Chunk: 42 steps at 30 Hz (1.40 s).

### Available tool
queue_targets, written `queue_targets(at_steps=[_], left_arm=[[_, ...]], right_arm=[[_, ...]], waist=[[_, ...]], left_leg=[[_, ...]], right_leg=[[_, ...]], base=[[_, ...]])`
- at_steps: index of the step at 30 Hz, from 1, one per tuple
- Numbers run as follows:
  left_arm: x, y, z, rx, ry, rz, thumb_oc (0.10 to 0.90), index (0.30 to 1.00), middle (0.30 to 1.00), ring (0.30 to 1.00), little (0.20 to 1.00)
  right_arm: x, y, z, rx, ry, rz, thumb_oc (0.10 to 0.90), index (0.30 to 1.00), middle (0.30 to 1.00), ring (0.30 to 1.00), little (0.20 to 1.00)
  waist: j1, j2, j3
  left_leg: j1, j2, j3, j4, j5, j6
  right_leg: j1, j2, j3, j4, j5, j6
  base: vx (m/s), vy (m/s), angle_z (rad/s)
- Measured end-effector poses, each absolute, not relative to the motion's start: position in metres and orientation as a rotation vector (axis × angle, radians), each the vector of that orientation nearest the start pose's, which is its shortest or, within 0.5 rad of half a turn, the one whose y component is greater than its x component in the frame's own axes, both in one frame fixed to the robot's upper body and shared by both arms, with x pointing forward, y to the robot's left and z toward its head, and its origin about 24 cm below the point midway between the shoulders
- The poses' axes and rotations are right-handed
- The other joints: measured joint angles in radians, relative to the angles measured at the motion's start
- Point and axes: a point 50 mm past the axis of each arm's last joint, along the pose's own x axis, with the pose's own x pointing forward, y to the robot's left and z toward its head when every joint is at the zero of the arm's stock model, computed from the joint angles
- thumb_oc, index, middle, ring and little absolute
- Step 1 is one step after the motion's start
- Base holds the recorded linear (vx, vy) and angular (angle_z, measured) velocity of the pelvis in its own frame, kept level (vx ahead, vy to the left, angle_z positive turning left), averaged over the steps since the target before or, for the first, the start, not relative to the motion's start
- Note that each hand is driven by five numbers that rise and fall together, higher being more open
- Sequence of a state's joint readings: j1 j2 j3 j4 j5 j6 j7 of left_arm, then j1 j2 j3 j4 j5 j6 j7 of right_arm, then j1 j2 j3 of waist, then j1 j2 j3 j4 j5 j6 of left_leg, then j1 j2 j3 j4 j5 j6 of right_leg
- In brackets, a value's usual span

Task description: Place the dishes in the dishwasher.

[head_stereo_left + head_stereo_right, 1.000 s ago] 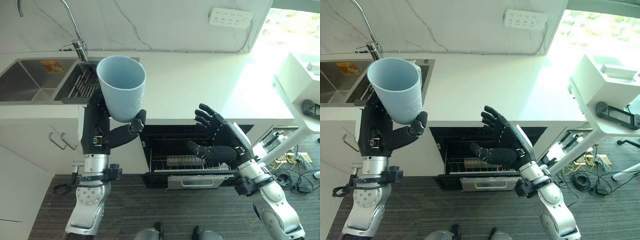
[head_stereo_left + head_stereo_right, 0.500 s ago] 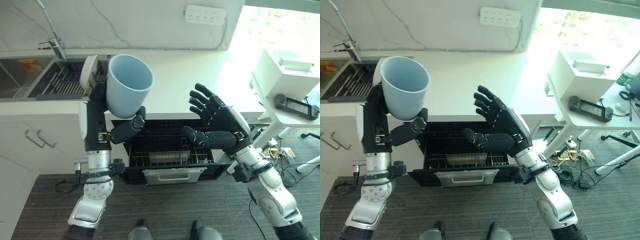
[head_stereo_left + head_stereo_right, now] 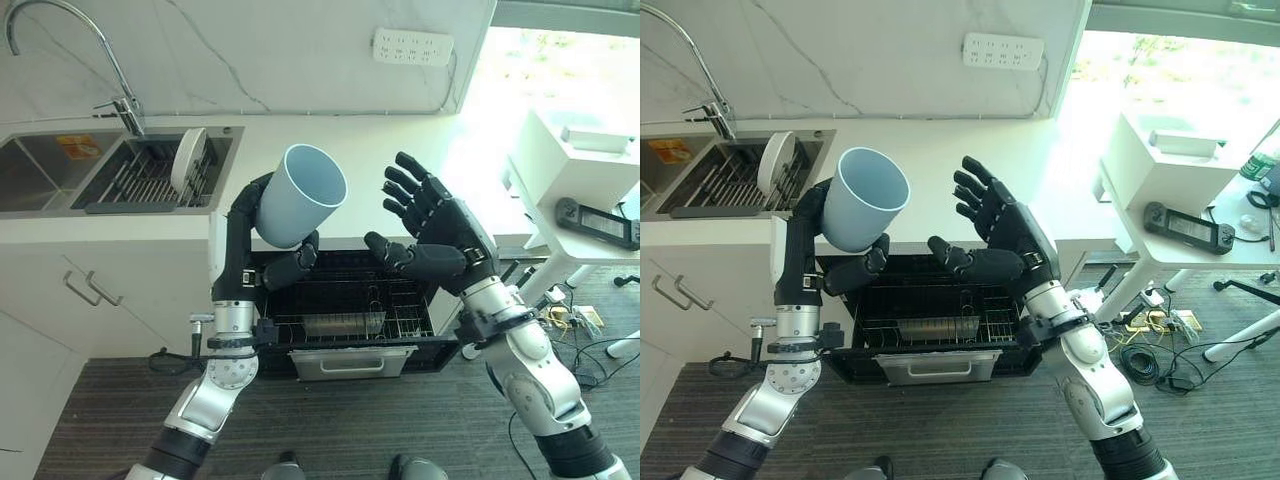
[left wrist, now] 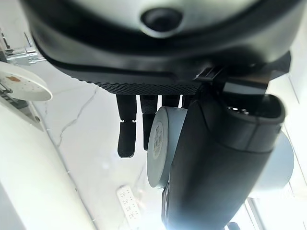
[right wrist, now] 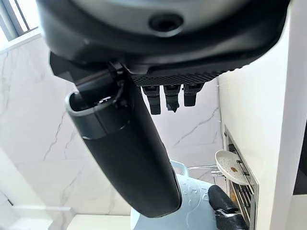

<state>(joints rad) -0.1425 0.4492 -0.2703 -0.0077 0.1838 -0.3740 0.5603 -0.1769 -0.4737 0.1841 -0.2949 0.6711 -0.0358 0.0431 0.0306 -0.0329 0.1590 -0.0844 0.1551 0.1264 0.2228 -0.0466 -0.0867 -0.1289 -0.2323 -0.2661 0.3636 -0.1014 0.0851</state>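
Observation:
A pale blue cup (image 3: 300, 195) is held up in my left hand (image 3: 285, 268), mouth tilted up and to the right, above the open dishwasher (image 3: 345, 305). The thumb and fingers curl round the cup's base (image 4: 160, 143). My right hand (image 3: 440, 235) stands open a little to the right of the cup, palm toward it, not touching. A white plate (image 3: 187, 159) stands on edge in the sink rack (image 3: 140, 180). The dishwasher's wire rack (image 3: 930, 325) is pulled out below both hands.
A sink (image 3: 45, 175) with a curved tap (image 3: 125, 95) lies at the left of the white counter (image 3: 380, 150). A white side table (image 3: 585, 190) with a game controller (image 3: 1185, 228) stands at the right. A power strip (image 3: 412, 46) hangs on the wall.
The camera has shifted. My left hand has lowered the cup and tipped its mouth to the right, closer to my right hand, which stays open.

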Motion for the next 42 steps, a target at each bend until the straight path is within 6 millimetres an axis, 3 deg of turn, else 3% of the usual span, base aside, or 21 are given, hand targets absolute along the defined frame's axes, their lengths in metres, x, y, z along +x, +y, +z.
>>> queue_targets(at_steps=[5,42], left_arm=[[0.257,0.157,0.109,0.458,-0.617,0.099,0.400,0.300,0.300,0.300,0.300],[0.257,0.153,0.107,0.457,-0.609,0.069,0.400,0.300,0.300,0.300,0.300]], right_arm=[[0.262,-0.147,0.152,0.235,-0.359,0.409,0.800,0.900,0.900,0.900,0.900],[0.257,-0.118,0.134,0.331,-0.212,0.565,0.800,0.900,0.900,0.900,0.900]], waist=[[0.002,-0.016,-0.010],[0.004,-0.014,-0.011]], left_leg=[[-0.003,-0.005,-0.004,0.009,-0.006,0.006],[-0.005,-0.016,-0.011,0.016,-0.012,0.009]], right_leg=[[0.010,-0.006,-0.005,-0.010,0.010,0.006],[0.016,-0.010,-0.009,-0.012,0.012,0.010]], base=[[0.04,0.017,0.04],[0.01,0.002,0.00]])
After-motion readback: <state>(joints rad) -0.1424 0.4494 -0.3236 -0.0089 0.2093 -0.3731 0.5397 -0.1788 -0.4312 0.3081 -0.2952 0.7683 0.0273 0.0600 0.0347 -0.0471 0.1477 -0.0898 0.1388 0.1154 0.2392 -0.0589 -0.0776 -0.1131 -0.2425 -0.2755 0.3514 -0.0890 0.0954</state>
